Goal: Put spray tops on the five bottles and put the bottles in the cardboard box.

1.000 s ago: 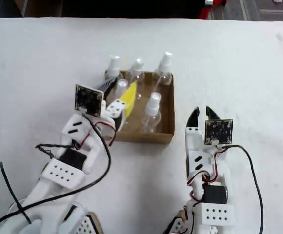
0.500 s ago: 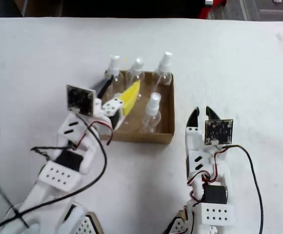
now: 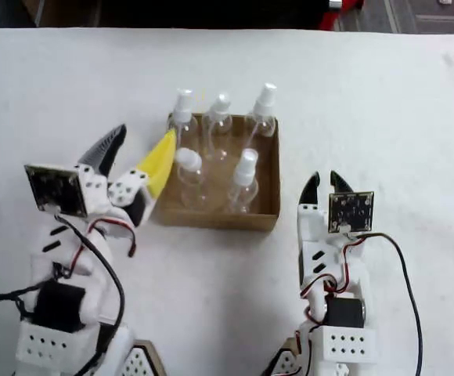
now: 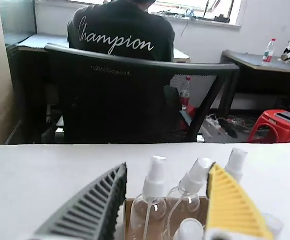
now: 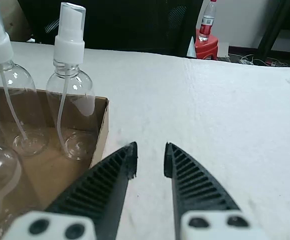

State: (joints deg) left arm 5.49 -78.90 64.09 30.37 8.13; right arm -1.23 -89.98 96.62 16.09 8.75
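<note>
Seemingly the last step is done: all five bottles (image 3: 217, 133) stand in the cardboard box (image 3: 227, 220) at upper centre, spray tops (image 3: 266, 94) on. The left gripper (image 3: 146, 131), just left of the box, gapes empty; the right gripper (image 3: 325, 176), lower right, is slightly parted and empty too — next, both need only draw clear.

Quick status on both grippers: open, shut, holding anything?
Left gripper: open, holding nothing.
Right gripper: fingers slightly apart, holding nothing.

The left tool (image 4: 167, 171) is spread wide, with spray-topped bottles (image 4: 154, 207) in the cardboard box (image 4: 128, 220) seen between its fingers.
</note>
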